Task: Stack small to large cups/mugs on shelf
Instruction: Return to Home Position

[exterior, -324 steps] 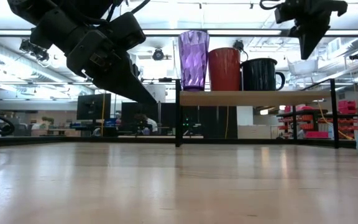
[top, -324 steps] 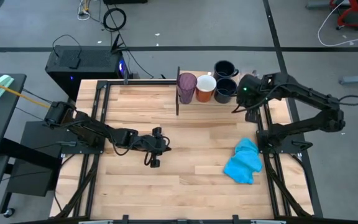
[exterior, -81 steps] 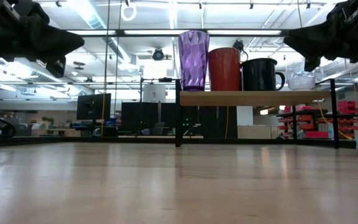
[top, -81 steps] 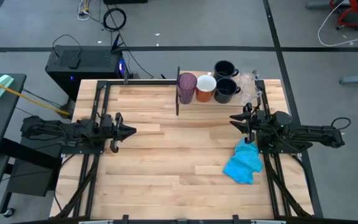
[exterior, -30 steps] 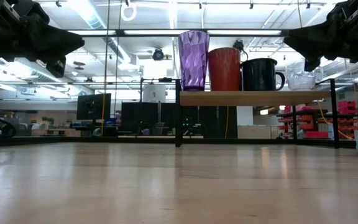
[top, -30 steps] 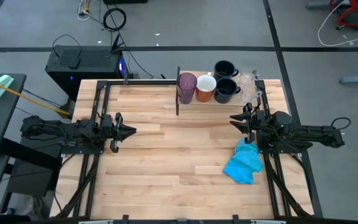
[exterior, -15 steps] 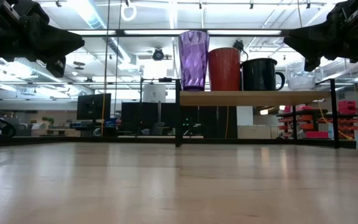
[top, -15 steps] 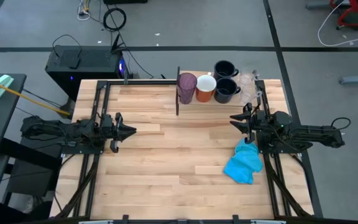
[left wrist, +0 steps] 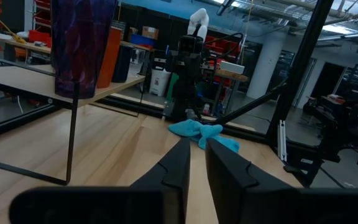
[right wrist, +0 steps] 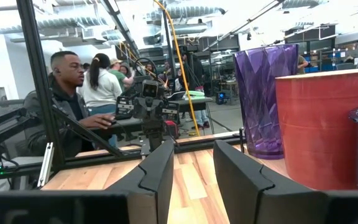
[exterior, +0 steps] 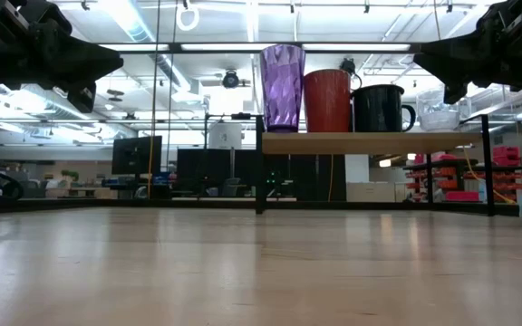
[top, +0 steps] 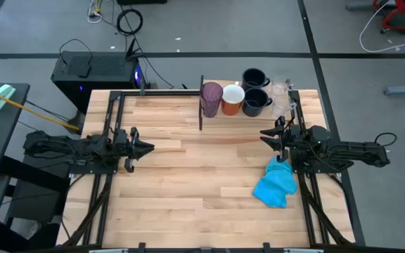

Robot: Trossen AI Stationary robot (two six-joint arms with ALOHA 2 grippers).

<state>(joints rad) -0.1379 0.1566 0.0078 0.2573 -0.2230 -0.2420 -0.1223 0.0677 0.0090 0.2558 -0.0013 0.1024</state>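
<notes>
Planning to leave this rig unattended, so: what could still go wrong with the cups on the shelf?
The clear cups stand at the shelf's right end, close to the right gripper; being light, a brush from that arm might tip them off. The tall purple tumbler stands at the other end; a jolt to the table could topple it.

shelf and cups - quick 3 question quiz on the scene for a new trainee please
1. Multiple choice: in the low view, what stands at the left end of the row on the shelf? A orange mug, B purple tumbler, C navy mug.
2. Short answer: what lies on the table near the right gripper?
3. True or false: the right gripper's fingers are shut on a clear cup.
Key: 1 B. 2 The blue cloth. 3 False: they are apart and hold nothing.
</notes>
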